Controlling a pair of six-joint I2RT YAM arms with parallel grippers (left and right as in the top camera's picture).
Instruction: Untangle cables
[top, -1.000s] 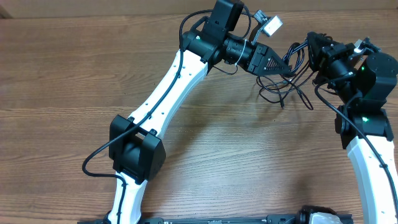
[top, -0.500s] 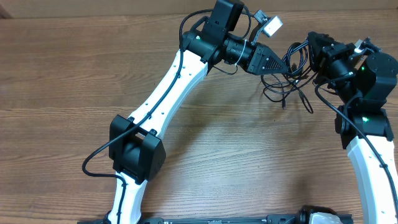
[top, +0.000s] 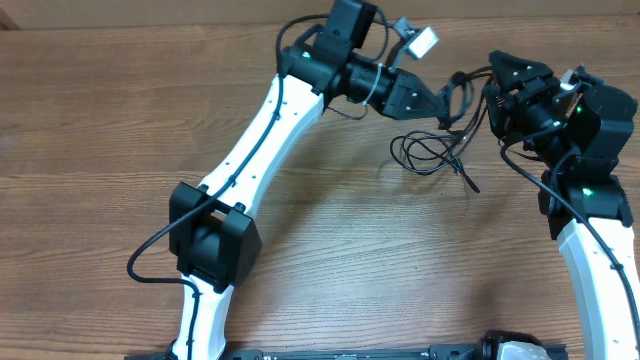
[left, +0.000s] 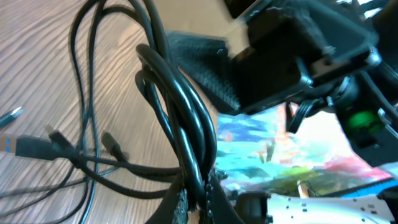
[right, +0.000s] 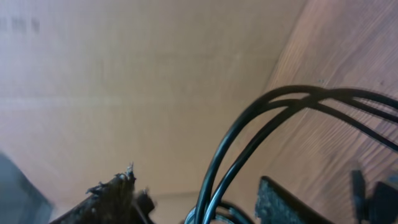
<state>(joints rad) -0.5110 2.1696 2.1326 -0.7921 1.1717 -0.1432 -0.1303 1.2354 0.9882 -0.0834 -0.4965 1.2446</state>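
I am watching my left end effector (top: 441, 103) pinching several strands of the cables (top: 428, 152) tight between its fingers, up near the far side of the desk (top: 100, 150); its wrist view is showing glossy black cords clamped together. Just below it, the slack loops and small plug ends are hanging above the wood. I am judging these cords to be light, limp and a little slick, apt to snag at the plugs, so taking one strand close to a plug looks wiser than grabbing the bundle. Further right, my right end effector (top: 497, 95) is standing parted, with strands passing through the gap, seemingly ungripped.
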